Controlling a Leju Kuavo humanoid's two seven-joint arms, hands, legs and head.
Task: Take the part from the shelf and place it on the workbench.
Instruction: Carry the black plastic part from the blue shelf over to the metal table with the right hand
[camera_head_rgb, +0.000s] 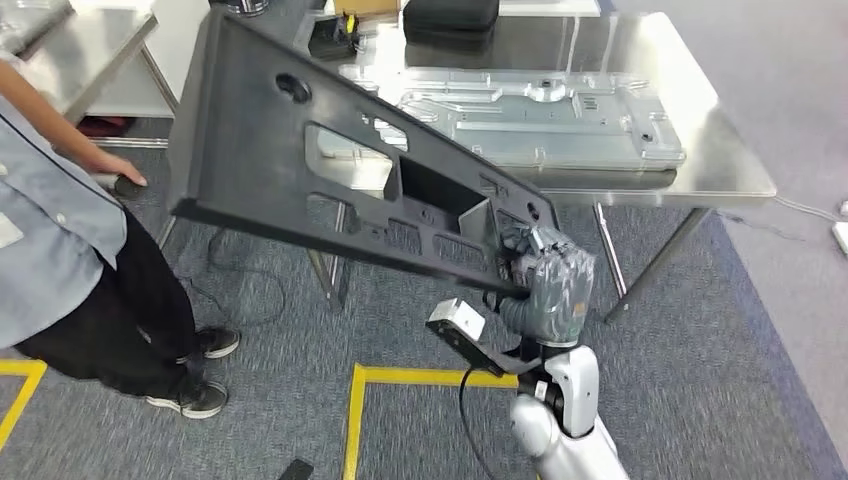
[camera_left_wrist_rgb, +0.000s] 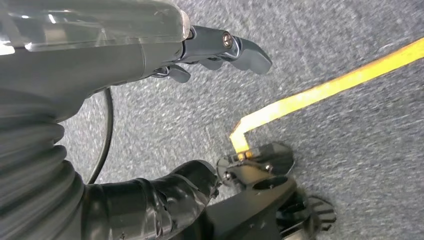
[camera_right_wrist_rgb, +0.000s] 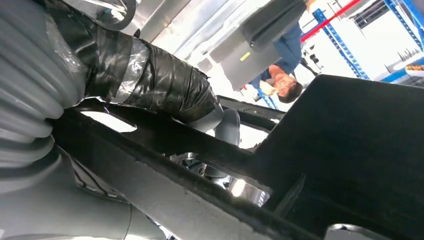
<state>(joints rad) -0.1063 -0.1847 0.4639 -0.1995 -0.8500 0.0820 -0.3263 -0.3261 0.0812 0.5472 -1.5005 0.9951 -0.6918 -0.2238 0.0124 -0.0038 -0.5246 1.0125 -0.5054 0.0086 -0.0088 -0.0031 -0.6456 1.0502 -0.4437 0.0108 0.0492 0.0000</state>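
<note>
My right hand (camera_head_rgb: 548, 283) gripped the black panel part (camera_head_rgb: 300, 150) by its near corner, fingers thru a cutout; panel tilted, raised over the floor in front of the steel workbench (camera_head_rgb: 715, 150). Metal plate (camera_head_rgb: 540, 115) lay on bench. Person (camera_head_rgb: 60, 230) stood at left, near panel's far edge. Left hand (camera_left_wrist_rgb: 220, 50) hung over carpet w/ yellow tape (camera_left_wrist_rgb: 325, 90), fingers apart, holding nothing.

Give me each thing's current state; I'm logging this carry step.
black panel: held up, tilted, not yet on the workbench
right hand: grips the panel's lower corner
left hand: holds nothing, fingers apart, over the carpet
workbench: bears a silver metal plate lying flat
</note>
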